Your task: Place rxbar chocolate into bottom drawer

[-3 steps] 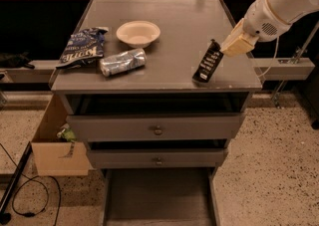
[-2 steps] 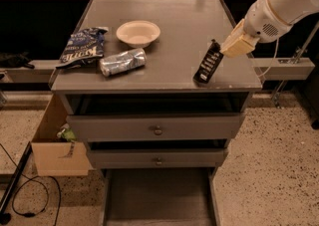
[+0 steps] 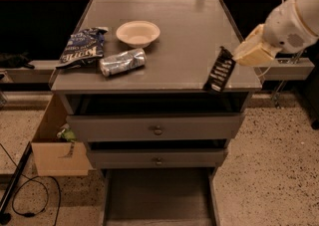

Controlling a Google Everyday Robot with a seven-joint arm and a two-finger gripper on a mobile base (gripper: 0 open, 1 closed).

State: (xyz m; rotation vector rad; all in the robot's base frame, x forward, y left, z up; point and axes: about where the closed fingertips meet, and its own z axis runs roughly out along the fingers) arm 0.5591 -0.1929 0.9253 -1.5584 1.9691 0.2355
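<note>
The rxbar chocolate (image 3: pixel 219 70), a black wrapper bar with white lettering, hangs tilted at the front right edge of the grey cabinet top (image 3: pixel 189 26). My gripper (image 3: pixel 238 56) comes in from the right and is shut on the bar's upper end, holding it just above the surface. The bottom drawer (image 3: pixel 157 197) is pulled open at the base of the cabinet, below and to the left of the bar. Its flat floor shows nothing in it.
A blue-and-white chip bag (image 3: pixel 79 46), a silver crushed can (image 3: pixel 122 61) and a pale bowl (image 3: pixel 138 33) sit on the left half of the top. Two knobbed drawers (image 3: pixel 157 130) stand slightly open. A cardboard box (image 3: pixel 52 145) and cables (image 3: pixel 27 197) are at the left.
My gripper has carried the bar a little to the right and toward the front edge of the cabinet top. Nothing else has moved.
</note>
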